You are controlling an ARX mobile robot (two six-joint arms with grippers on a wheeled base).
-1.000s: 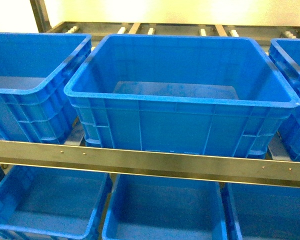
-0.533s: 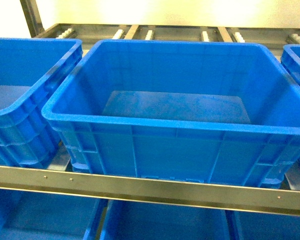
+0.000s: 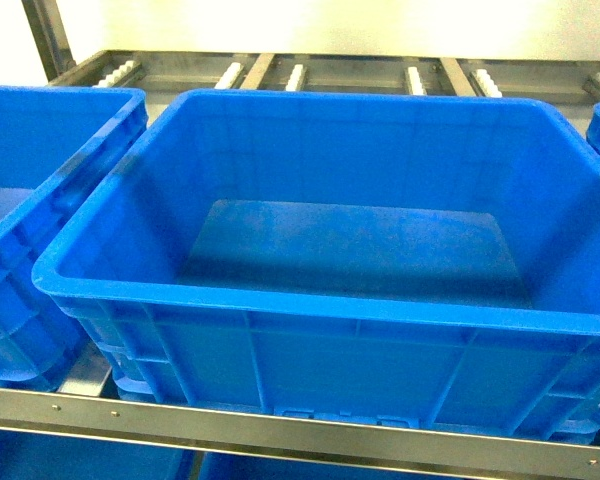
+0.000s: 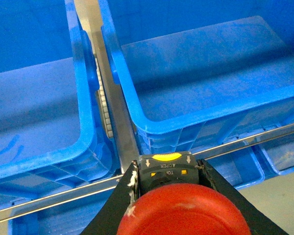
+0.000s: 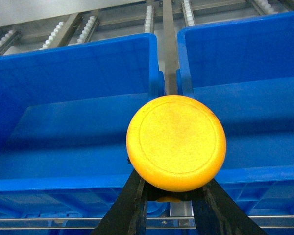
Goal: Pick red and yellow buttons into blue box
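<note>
Left wrist view shows the red button gripped low in the frame: its round cap fills the bottom centre and its black switch block, with a yellow tab and printed arrows, sits wedged between the two dark fingers of the left gripper, whose jaws pinch the block from either side. Beyond it stand two blue crates on a metal rail, with a gap between them.

Right wrist view has the yellow button held the same way, cap facing the camera, its block clamped between the dark jaws of the right gripper. It hangs in front of the gap between two crates.

From the head camera, neither gripper nor button is in sight. The blue box sits on the shelf rail, a neighbouring crate just beside it on the left. Against the earlier head pictures, the box now looms larger and lower, and the lower-shelf crates have nearly dropped out of view.
</note>
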